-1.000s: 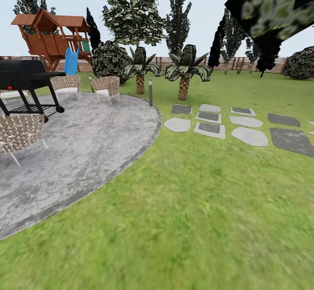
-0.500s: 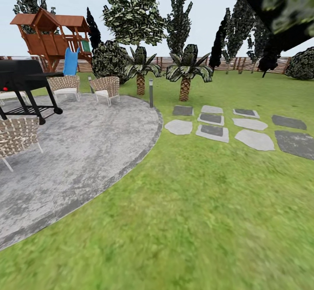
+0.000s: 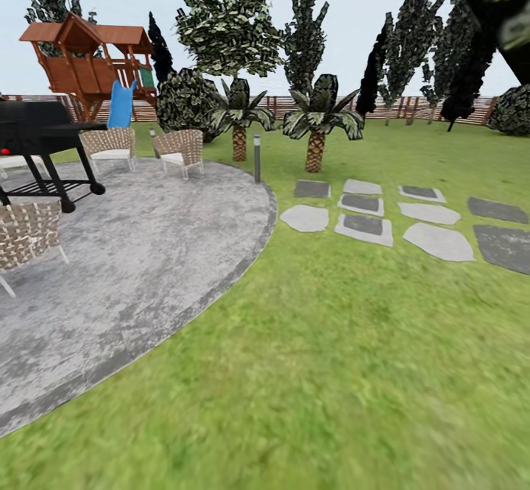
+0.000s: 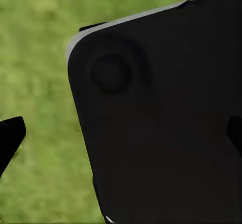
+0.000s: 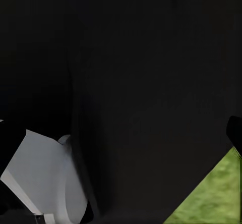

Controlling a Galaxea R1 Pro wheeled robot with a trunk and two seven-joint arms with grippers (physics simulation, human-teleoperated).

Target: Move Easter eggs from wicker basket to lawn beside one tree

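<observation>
The Easter eggs and the wicker basket are out of view. Mottled green lawn (image 3: 331, 357) spreads ahead of me in the garden, up to a brown slat fence (image 3: 412, 107). A tree (image 3: 230, 30) with dark, pale-speckled leaf clusters stands at the far side, with taller ones (image 3: 412, 34) to its right. In the left wrist view my left gripper (image 4: 121, 135) is open, its black fingertips (image 4: 10, 138) far apart in front of a black robot panel, with grass behind. My right gripper (image 5: 121, 135) is also open against the dark robot body.
A round grey patio (image 3: 132, 254) lies on the left with a black grill (image 3: 40, 129), wicker chairs (image 3: 180, 148) and a wooden playset (image 3: 88, 56) behind. Two small palms (image 3: 315, 118), a lamp post (image 3: 256, 157) and stepping stones (image 3: 364, 225) lie ahead. Near-black foliage (image 3: 500, 4) hangs at the upper right.
The whole head view has shifted, so the camera has moved on: the near-black foliage slid toward the upper right corner and the nearest chair toward the left edge.
</observation>
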